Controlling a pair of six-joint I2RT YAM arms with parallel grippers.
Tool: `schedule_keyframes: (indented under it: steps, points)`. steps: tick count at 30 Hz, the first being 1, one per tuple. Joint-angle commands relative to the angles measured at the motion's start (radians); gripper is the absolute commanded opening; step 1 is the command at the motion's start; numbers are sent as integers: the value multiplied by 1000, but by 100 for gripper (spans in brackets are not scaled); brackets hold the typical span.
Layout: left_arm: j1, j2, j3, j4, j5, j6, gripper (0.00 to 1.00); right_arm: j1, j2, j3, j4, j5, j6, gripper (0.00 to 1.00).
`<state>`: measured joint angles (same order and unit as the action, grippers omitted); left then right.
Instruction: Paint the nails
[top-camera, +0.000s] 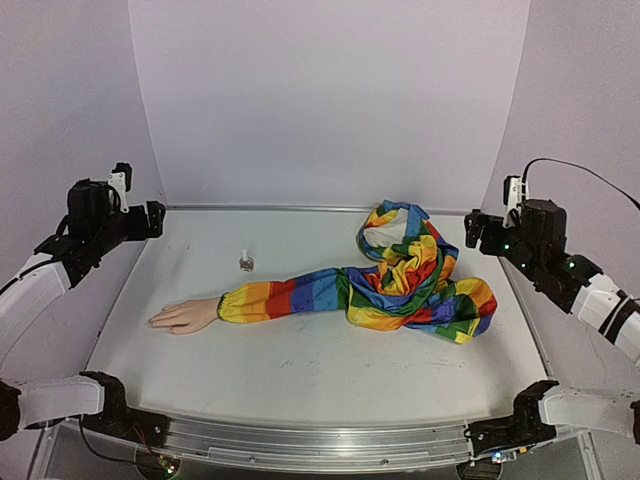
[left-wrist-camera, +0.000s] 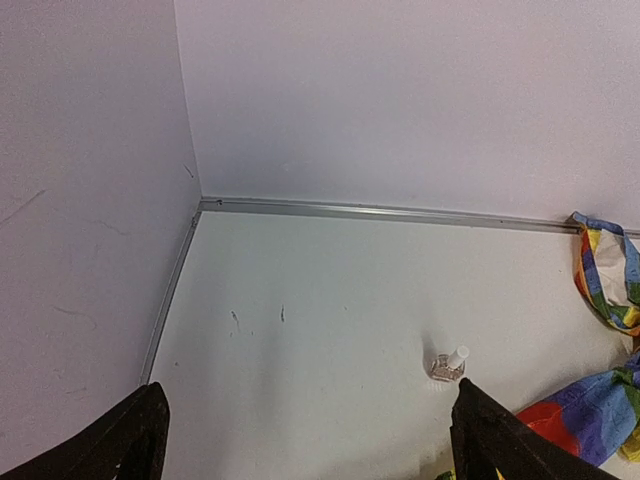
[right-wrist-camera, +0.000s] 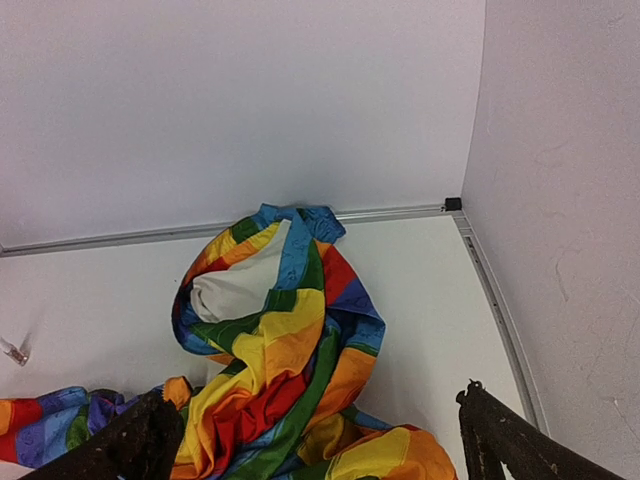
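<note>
Wide open and empty, the black left gripper and right gripper hang at the white worktop's sides. Nails of the pale mannequin hand in a rainbow-striped sleeve lie near the left edge. Painting seems unstarted; next, probably, grasp the small clear glass bottle behind them.

Field check on your rig: left arm and right arm have white link shells between black joint housings. A small white bracket sits on each black wrist block. A thin black cable loops off the right wrist. Green lights dot the right arm's housings. Left gripper and right gripper have matte black fingers with rough, grainy edges.
</note>
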<state>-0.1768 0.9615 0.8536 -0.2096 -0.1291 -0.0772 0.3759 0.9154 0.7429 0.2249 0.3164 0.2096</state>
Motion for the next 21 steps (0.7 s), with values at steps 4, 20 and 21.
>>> schedule_keyframes:
  steps: [4,20,21]
  points:
    - [41,67,15,50,48,-111,99,-130,98,-26,185,-89,28,98]
    - [-8,563,261,-41,339,-246,93,-319,256,-8,271,-474,87,98]
    - [-27,612,314,-76,336,-241,93,-321,260,-7,275,-506,89,98]
